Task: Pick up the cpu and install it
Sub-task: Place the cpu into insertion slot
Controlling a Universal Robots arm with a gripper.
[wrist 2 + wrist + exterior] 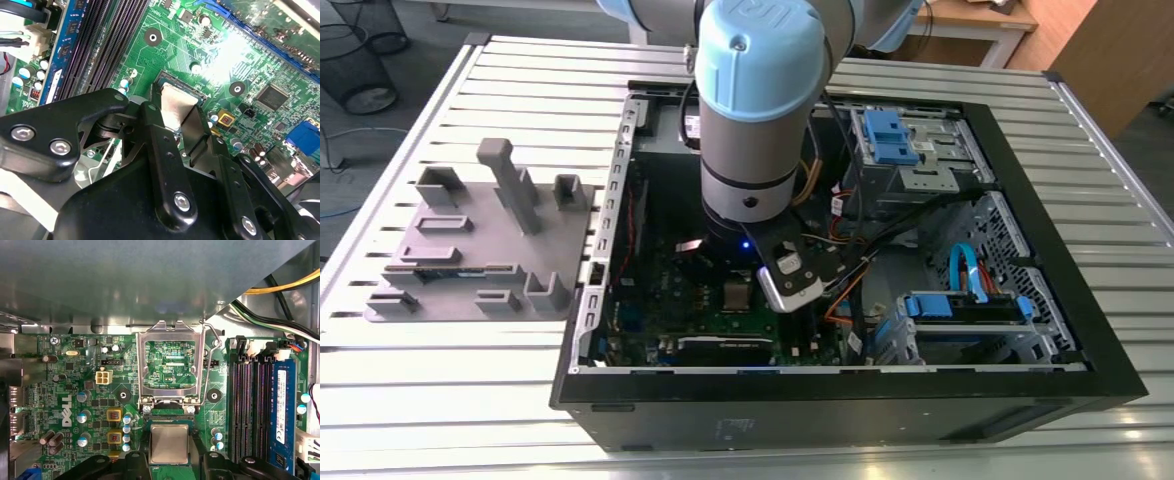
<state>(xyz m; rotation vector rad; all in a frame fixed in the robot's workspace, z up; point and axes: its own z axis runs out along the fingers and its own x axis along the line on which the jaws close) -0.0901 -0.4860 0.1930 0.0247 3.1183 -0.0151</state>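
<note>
The tool is closed on the cpu. In the second wrist view the silver-topped chip is seen wedged between two black fingers, one against each side. In the first wrist view the cpu is found low over the green motherboard, just beside the hinge end of the metal socket bracket. The bracket is swung open, and bare circuit board is seen through its window. A dark socket edge is seen just beyond the chip, but it cannot be told whether the chip is fully seated. Black memory slots are seen off to one side of the socket, and a blue memory stick is fitted in the outermost slot.

In the exterior view the arm is lowered into an open computer case laid flat on the slatted metal bench. A grey fixture plate with upright blocks is placed on the bench at the exterior view's left, just beside the case.
</note>
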